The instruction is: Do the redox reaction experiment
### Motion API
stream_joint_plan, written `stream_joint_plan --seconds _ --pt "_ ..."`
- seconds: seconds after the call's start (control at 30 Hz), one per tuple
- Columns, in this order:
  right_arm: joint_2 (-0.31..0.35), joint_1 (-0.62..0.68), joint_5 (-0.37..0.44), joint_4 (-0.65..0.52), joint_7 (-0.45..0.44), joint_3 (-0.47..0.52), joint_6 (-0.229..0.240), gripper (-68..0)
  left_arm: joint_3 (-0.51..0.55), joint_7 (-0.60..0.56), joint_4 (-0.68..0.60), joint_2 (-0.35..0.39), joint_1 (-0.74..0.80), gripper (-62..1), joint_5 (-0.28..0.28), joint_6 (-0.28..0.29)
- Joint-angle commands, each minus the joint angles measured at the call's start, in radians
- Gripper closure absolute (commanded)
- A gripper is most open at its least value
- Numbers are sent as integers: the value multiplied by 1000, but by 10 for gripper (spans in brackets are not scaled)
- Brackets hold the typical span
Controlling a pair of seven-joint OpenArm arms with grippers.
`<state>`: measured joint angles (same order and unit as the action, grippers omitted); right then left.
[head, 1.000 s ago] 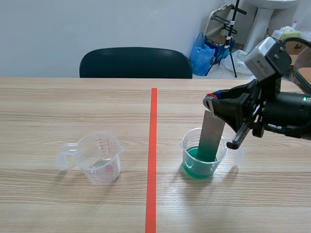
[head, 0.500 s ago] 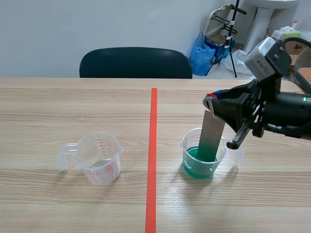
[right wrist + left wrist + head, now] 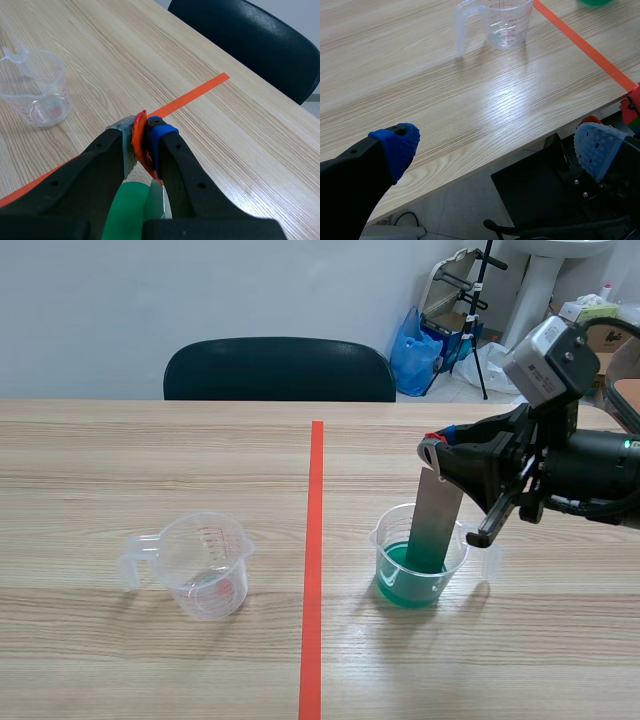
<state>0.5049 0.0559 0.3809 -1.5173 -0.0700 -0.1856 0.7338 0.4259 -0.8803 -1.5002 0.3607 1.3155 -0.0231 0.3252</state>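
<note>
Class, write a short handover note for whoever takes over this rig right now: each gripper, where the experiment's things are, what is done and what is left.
Left gripper: open, holding nothing, past the table's near edge.
Right gripper: shut on the top of the metal strip.
Things: the strip's lower end stands in the green liquid in the clear cup right of the tape line; the measuring cup left of it looks empty.
Done: strip dipped.
Left: probably hold it in, then lift it out and check its surface.
</note>
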Motion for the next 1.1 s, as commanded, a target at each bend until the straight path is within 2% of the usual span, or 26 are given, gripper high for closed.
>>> stream_joint_plan --seconds 0.0,0.63,0.83,1.07 --pt "13 -3 -8 -9 4 1 12 -6 1 -14 -12 0 1 -623 -3 2" --pt "18 -3 -7 -13 3 1 12 -6 1 -14 -12 0 1 -623 -3 2" --pt "22 0 -7 -49 5 11 12 -6 1 -14 -12 0 1 -623 -3 2" --pt "22 45 27 -144 55 45 12 -6 1 -14 -12 0 1 -623 -3 2"
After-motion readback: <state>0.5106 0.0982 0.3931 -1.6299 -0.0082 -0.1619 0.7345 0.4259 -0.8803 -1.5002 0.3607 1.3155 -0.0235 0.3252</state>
